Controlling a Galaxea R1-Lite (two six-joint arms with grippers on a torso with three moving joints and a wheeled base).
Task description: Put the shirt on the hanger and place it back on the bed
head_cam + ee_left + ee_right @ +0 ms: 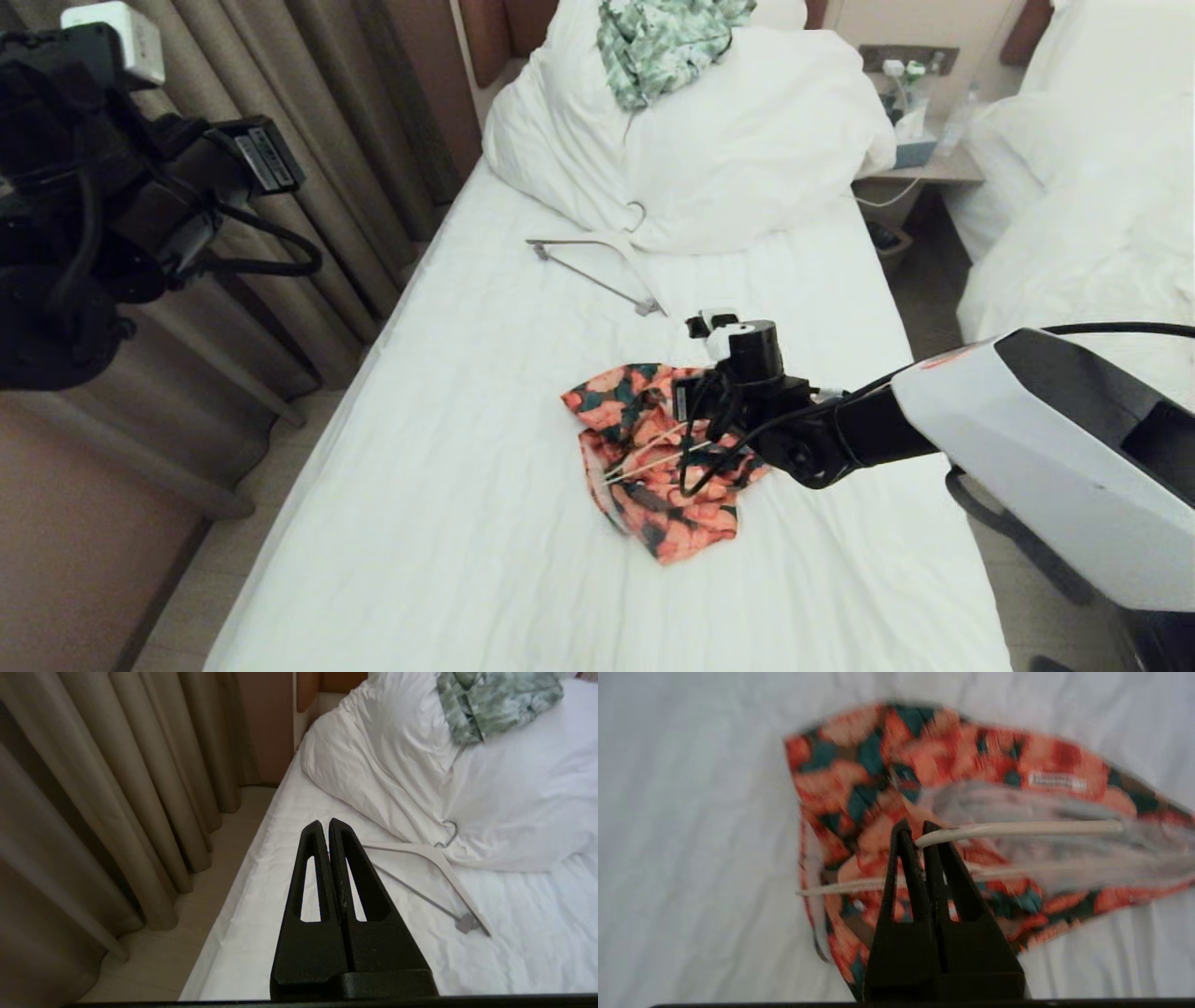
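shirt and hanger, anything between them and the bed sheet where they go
Nothing visible: the shirt with the hanger in it already lies on the bed, under the right claw; the other hanger lies apart.

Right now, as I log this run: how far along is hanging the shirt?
Done: the hanger sits partly inside the shirt, crumpled on the bed. In hand: the right gripper, jaws nearly together, is at the hanger's wire. Left: spreading it properly. The left gripper waits shut, aside.

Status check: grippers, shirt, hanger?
Left gripper shut, parked off the bed. Right gripper over shirt, at hanger; grip unclear. Nothing blocking.
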